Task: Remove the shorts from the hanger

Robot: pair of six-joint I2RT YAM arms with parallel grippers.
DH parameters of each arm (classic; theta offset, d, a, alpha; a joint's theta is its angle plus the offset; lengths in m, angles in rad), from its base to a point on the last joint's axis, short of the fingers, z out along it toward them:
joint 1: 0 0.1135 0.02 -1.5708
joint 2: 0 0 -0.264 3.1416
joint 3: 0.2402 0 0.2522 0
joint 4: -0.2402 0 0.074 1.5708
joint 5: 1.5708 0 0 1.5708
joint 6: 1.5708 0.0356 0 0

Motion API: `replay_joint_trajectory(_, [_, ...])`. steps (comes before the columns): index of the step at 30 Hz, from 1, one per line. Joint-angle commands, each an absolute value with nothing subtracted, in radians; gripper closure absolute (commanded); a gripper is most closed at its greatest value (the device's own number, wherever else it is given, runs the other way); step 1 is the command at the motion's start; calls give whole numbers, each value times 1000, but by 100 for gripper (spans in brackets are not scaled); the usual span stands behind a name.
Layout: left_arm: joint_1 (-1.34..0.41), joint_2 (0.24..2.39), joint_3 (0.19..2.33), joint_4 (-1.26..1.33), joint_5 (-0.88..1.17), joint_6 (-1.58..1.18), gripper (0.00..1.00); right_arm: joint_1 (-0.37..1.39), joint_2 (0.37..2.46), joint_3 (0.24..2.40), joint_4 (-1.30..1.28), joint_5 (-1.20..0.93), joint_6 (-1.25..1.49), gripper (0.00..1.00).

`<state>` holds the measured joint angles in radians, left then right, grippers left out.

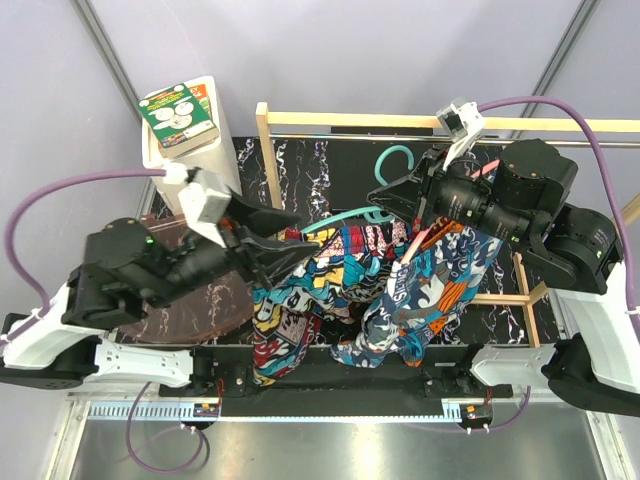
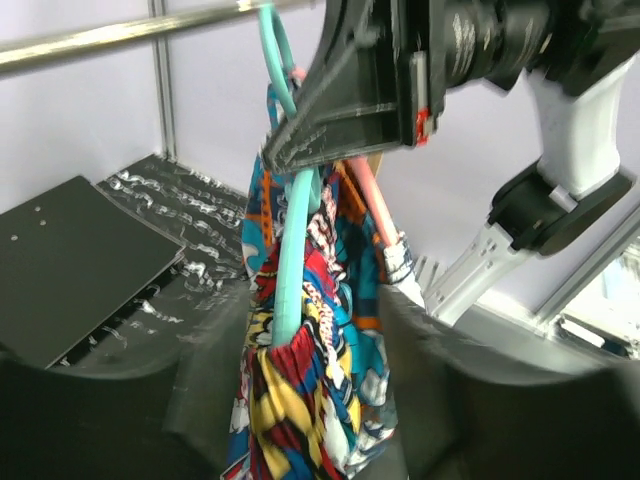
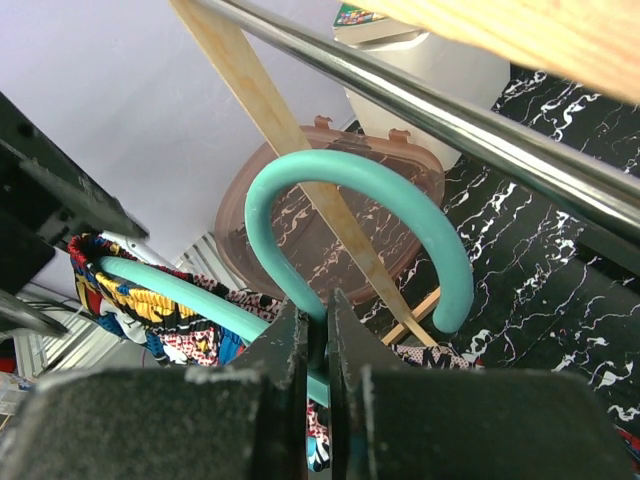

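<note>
Right gripper [image 3: 317, 318]: clamped on the neck of the teal hanger [image 3: 372, 172], steadying it.
Left gripper [image 2: 315, 335]: jaws apart around the comic-print shorts [image 2: 300, 410], seemingly poised to tug them free.

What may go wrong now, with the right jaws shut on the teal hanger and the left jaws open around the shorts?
1. The right jaws pinch only the thin neck of the teal hanger; a pull on the shorts may twist or slip it.
2. The two pairs hang bunched together beside a pink hanger; the left jaws may catch both pairs, or drag that hanger too.
</note>
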<state>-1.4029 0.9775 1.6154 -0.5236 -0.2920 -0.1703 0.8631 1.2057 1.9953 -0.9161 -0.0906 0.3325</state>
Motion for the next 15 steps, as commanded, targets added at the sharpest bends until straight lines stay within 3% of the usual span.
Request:
replay_joint_trajectory(1, [-1407, 913, 1608, -437, -340, -172, 38, 865, 1189, 2003, -821, -61, 357, 100])
replay_joint_trajectory(5, [-1407, 878, 1583, -443, -356, -184, 30, 865, 1195, 2011, -824, -64, 357, 100])
replay_joint_trajectory(15, [-1408, 862, 1571, -463, -354, -206, 31, 864, 1197, 2016, -833, -66, 357, 100])
